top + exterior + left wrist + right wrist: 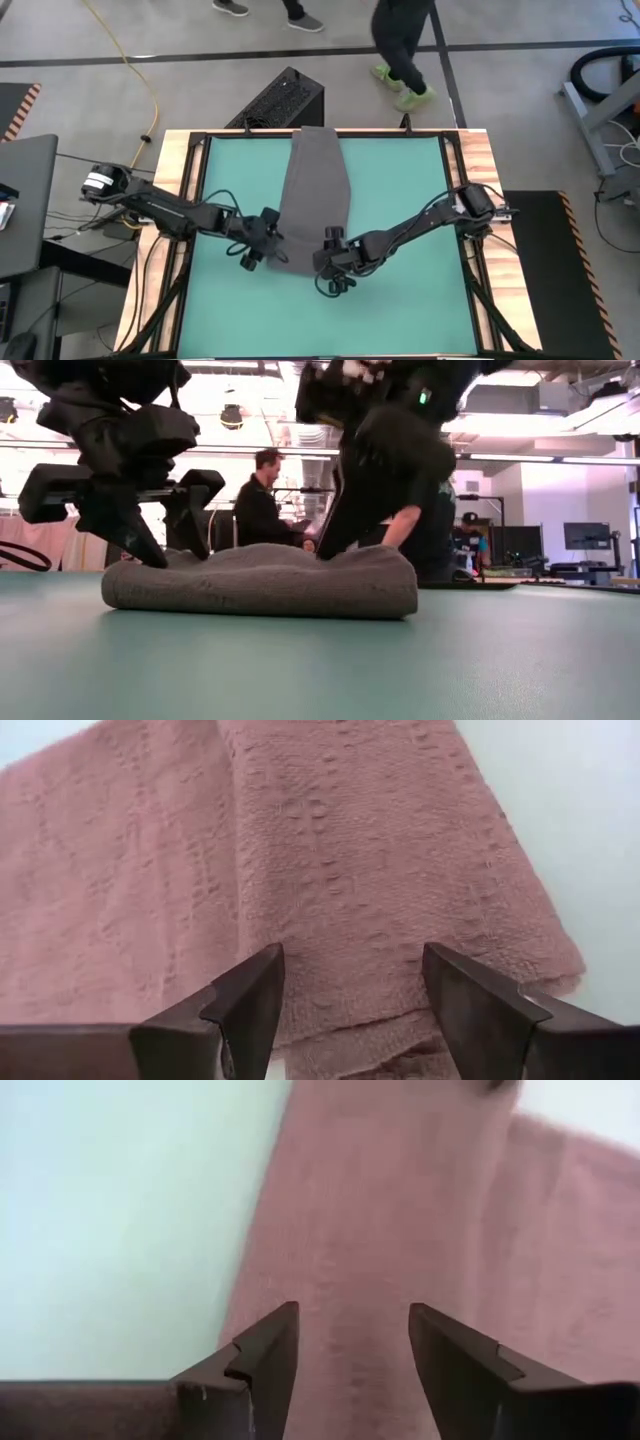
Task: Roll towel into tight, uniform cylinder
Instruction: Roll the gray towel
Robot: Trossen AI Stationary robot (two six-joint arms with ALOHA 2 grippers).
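The towel (315,195) lies as a long folded strip down the middle of the teal mat (400,190) on the tabletop. The left gripper (262,243) and right gripper (328,255) reach in low at its near end, fingers parted, straddling cloth without clamping it.

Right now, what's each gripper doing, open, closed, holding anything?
Left gripper: open, fingers straddling the near end of the towel, holding nothing.
Right gripper: open over the towel's near end, holding nothing.
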